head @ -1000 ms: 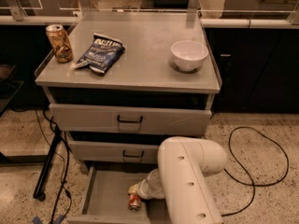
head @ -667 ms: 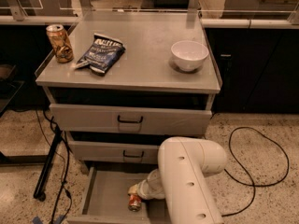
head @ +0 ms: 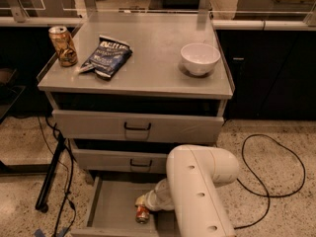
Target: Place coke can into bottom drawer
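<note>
Arm (head: 197, 191) reaches into the open bottom drawer (head: 111, 206); its claw (head: 142, 204) sits at the coke can (head: 142, 215), whether pinching it I cannot tell.

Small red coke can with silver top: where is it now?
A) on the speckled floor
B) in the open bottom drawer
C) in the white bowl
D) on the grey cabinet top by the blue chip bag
B: the red coke can is inside the open grey bottom drawer, right at the robot's hand, which is down in that drawer too.
</note>
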Robot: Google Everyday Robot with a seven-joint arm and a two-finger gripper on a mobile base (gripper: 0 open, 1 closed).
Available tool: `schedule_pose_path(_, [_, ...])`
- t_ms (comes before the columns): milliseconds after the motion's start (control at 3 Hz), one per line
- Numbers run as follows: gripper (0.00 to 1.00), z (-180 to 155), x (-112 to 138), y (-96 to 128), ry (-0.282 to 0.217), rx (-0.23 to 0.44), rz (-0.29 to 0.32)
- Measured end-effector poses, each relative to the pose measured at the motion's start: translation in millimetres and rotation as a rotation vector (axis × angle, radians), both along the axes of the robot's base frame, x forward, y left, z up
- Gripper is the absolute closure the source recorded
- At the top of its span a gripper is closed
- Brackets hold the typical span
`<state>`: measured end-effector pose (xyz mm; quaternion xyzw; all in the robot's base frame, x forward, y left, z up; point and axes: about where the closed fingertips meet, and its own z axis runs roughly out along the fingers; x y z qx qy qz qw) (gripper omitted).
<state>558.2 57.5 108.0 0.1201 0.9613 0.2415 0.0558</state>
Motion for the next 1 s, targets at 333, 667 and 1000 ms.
schedule_pose_path(333, [0.10,0.0,0.0,0.0,0.000,0.000,0.000])
schedule_pose_path(667, [0.00,-0.1,-0.1,0.1,0.000,0.000,0.000])
schedule_pose_path(1000, [0.00,-0.1,-0.1,0.1,0.000,0.000,0.000])
